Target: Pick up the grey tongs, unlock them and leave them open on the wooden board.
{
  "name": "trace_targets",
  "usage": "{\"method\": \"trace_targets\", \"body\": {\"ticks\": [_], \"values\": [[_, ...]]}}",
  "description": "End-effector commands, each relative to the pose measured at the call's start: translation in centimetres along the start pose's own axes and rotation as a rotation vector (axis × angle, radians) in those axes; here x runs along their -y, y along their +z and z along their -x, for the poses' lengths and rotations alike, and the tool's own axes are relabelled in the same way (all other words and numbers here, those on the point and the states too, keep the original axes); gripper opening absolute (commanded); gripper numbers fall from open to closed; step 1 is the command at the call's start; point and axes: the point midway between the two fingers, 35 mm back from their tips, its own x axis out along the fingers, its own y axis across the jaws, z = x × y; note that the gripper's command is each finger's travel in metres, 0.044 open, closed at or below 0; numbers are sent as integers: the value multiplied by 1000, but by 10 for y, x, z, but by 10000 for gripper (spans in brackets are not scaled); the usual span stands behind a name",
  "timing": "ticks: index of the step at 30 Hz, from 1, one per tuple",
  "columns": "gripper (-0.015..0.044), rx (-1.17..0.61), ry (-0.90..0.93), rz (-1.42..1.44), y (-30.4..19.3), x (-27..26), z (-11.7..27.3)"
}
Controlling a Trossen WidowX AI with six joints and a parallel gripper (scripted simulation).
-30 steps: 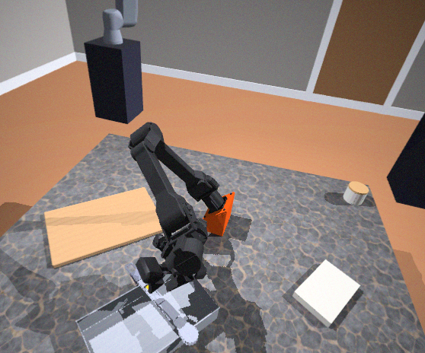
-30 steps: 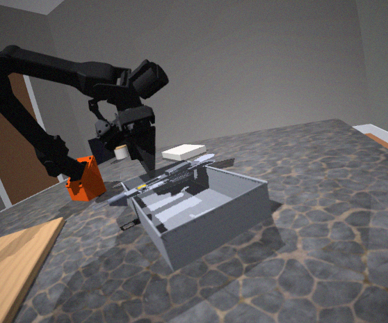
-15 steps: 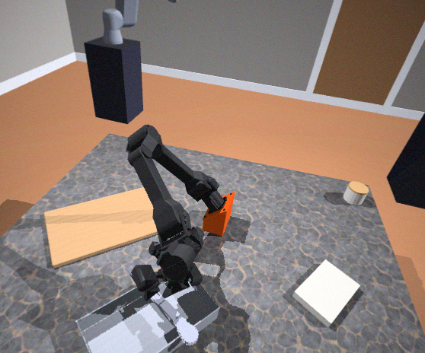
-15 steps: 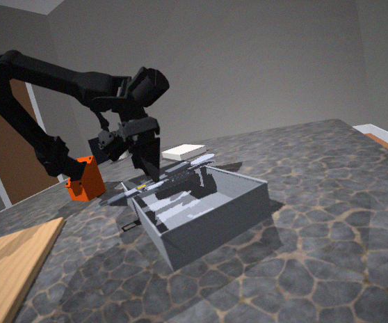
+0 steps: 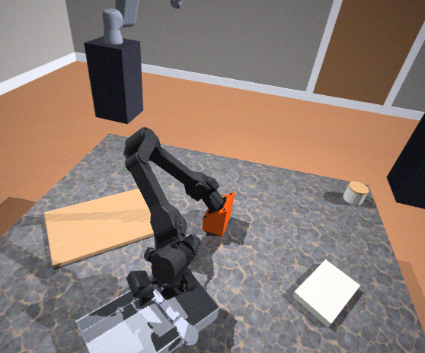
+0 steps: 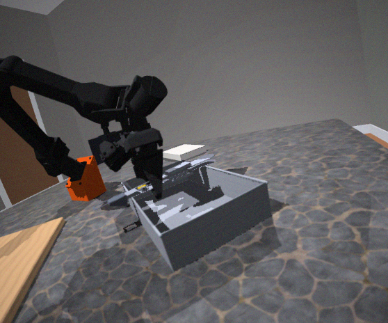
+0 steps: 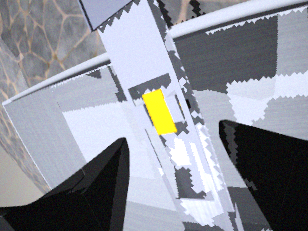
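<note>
With its fingers parted and nothing between them, the tool [image 5: 148,298] [image 6: 153,195] [image 7: 173,135] should centre over the tongs [image 5: 172,310] [image 6: 184,167] [image 7: 135,49], lying across the roasting tin [image 5: 207,319] [image 6: 219,233] [image 7: 40,89] toward eleven o'clock in the wrist view, before closing squarely.

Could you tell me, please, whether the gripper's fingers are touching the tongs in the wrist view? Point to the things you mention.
No, both fingers stand apart from the tongs [image 7: 135,46], with a visible gap on either side.

A squat white cylindrical jar with a flat tan lid [image 5: 356,193] stands near a far corner of the stone-patterned tabletop. Well apart from it, a square white block [image 5: 327,292] [image 6: 184,151] lies flat on the same surface.
</note>
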Motion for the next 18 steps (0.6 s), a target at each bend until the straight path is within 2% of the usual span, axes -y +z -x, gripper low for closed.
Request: {"method": "trace_targets", "body": {"ticks": [1,5,9,18], "values": [[260,-2,2,7,1,1,-7],[260,0,5,8,2,0,-11],[155,3,4,0,2,-1,-7],[95,3,4,0,2,-1,-7]]}}
